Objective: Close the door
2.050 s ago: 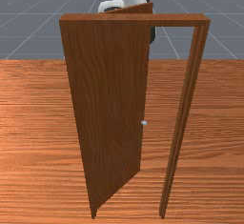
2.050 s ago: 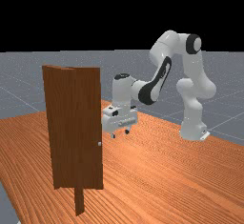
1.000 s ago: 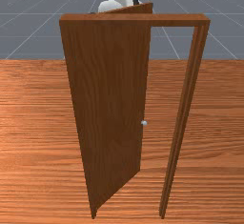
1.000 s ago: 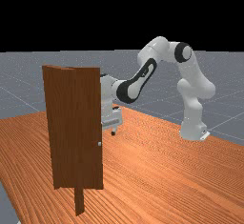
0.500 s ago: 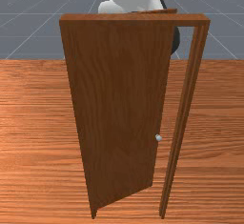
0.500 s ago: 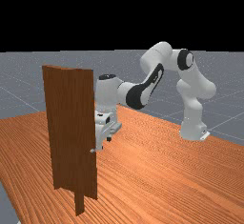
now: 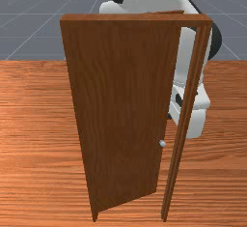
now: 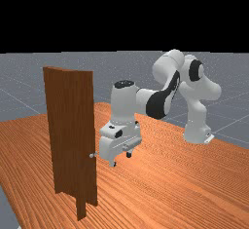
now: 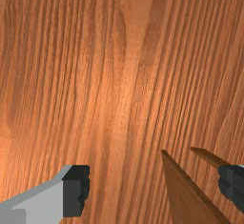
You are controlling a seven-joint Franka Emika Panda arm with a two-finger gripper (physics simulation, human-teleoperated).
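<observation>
Swung closer to its frame [image 7: 135, 21] since a second ago, the door [image 7: 123, 105] stands ajar, short of the front view's right post [image 7: 188, 100], so closing looks well begun but unfinished, my gripper [image 9: 153, 188] spread near the knob [image 7: 162, 144].

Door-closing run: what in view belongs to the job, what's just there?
Job:
- door, still ajar
- round doorknob
- door frame, what the door shuts into
- gripper, open, beside the door

Just there:
- wooden table, under the frame
- grey floor, beyond the table
</observation>
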